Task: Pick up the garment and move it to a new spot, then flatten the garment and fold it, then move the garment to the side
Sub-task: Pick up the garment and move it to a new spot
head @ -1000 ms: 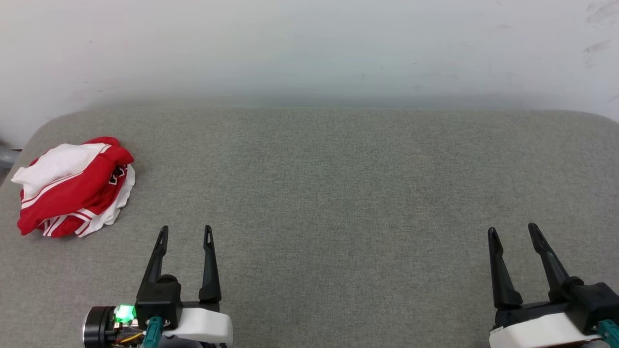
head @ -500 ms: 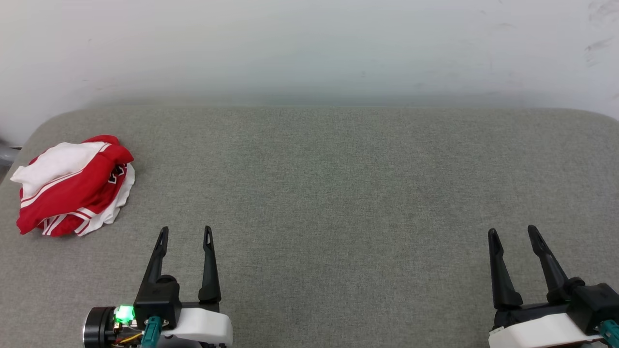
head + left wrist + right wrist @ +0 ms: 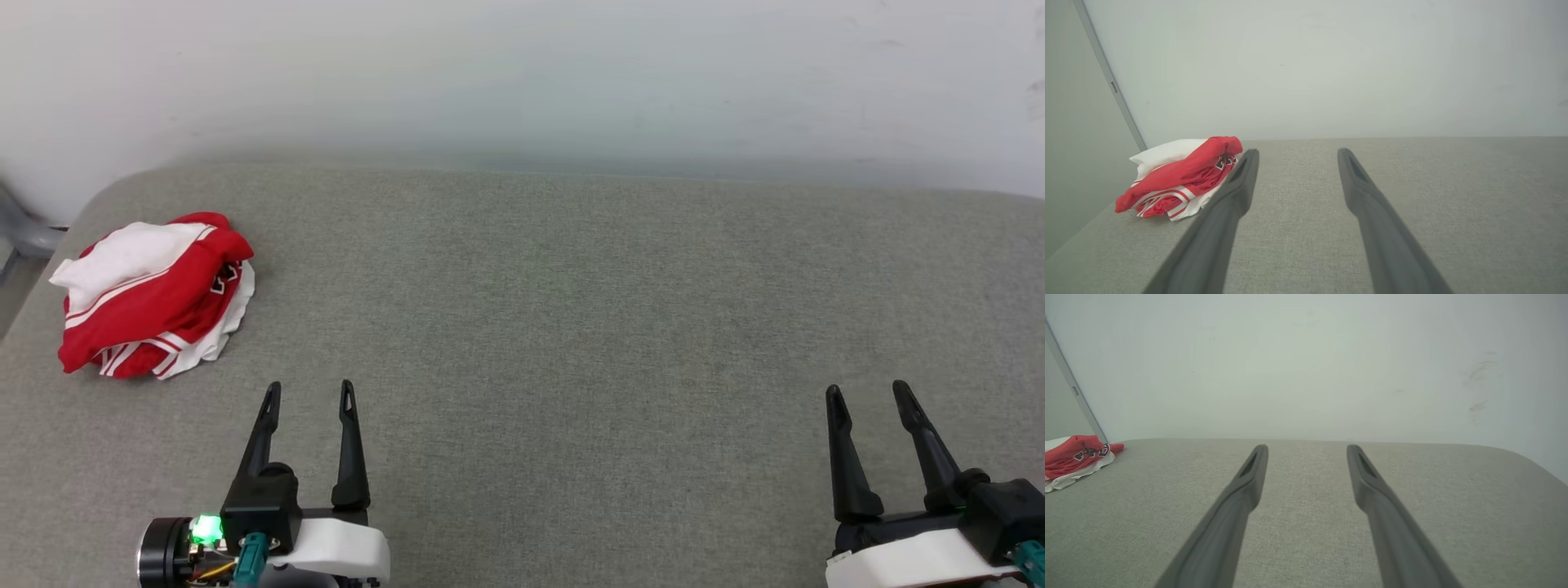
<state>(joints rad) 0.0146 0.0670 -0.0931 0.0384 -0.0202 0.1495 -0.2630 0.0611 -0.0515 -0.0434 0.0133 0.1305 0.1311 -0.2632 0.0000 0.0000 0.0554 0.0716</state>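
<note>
**Both grippers open and empty; jersey heaped at far left**

Head view: The garment [image 3: 155, 298], a crumpled red jersey with white sleeves and red-white striped trim, lies in a heap near the left edge of the grey woven fabric surface [image 3: 571, 327]. The left gripper [image 3: 310, 385] sits at lower left, its two dark fingers spread wide with nothing between them. The garment lies ahead and to its left, apart from it. The right gripper [image 3: 866, 388] sits at lower right, also spread and holding nothing, well apart from the garment.

Left wrist view: Fingers parted above the fabric. The garment lies beyond the left fingertip, with black white-outlined lettering showing in a fold. A pale wall [image 3: 1331, 61] stands behind.

Right wrist view: Fingers parted, empty. The garment is at the far left edge, partly cut off.
</note>
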